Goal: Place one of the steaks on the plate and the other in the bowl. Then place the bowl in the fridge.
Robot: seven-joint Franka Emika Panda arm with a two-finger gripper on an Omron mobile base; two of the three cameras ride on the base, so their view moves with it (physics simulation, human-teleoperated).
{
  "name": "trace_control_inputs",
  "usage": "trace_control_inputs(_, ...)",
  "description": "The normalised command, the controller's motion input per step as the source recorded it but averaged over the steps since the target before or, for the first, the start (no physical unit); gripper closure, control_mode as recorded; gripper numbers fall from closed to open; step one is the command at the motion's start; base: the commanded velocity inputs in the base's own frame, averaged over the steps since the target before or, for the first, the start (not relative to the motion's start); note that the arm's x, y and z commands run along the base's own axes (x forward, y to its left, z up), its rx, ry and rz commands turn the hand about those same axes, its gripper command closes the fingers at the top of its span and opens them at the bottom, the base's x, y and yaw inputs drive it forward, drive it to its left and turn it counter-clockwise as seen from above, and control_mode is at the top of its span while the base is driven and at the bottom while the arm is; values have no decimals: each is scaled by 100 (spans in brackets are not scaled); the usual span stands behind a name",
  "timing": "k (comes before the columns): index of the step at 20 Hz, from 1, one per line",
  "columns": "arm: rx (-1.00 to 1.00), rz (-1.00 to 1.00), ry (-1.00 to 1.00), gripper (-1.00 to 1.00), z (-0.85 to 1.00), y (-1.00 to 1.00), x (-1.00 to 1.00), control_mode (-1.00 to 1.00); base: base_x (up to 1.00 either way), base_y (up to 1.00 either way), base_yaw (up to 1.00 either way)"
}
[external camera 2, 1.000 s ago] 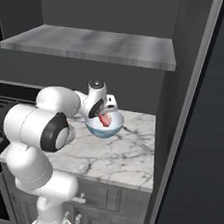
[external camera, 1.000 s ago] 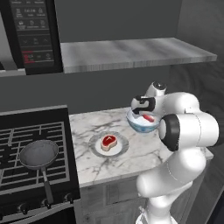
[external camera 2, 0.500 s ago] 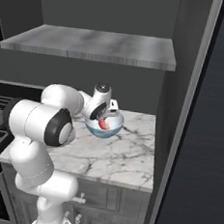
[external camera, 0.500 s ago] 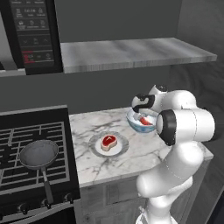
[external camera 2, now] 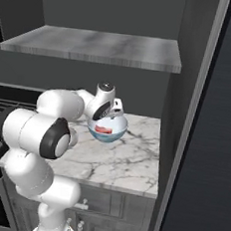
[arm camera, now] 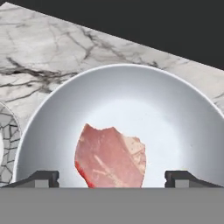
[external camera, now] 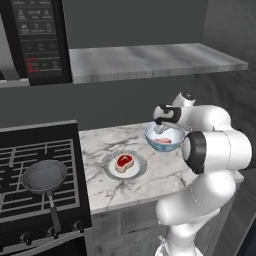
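The pale pink steak (arm camera: 109,158) lies flat on the white inside of the pale blue bowl (arm camera: 175,113), free of the fingers. My gripper (arm camera: 112,178) hangs just above it, open, with its fingertips (arm camera: 41,178) wide apart on either side of the meat. From the base the bowl (external camera: 164,140) stands at the back of the marble counter with the gripper (external camera: 161,128) over it, and the steak (external camera 2: 104,130) shows inside the bowl (external camera 2: 107,130). The red-centred steak (external camera: 124,162) rests on the small plate (external camera: 136,171), left of and nearer than the bowl.
A dark frying pan (external camera: 44,176) sits on the stove to the left. A microwave (external camera: 37,40) and a grey shelf (external camera: 150,57) hang above the counter. The tall dark fridge (external camera 2: 211,127) stands right of the counter (external camera 2: 128,163), past a dark side wall.
The gripper has opened over the bowl. The pink steak, held between the fingers a moment ago, now lies in the bowl.
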Motion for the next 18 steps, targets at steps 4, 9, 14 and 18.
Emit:
trace_control_inputs(4, 0, 0, -16, -100, 27, 0, -55, -100, 0, 0, 0)
trace_control_inputs(9, 0, -1, -13, -100, 39, 0, -68, -100, 0, 0, 0)
trace_control_inputs(14, 3, -6, 1, -100, 75, -1, -73, -100, 0, 0, 0)
trace_control_inputs(18, 11, -10, 16, -100, 89, 0, -84, -100, 0, 0, 0)
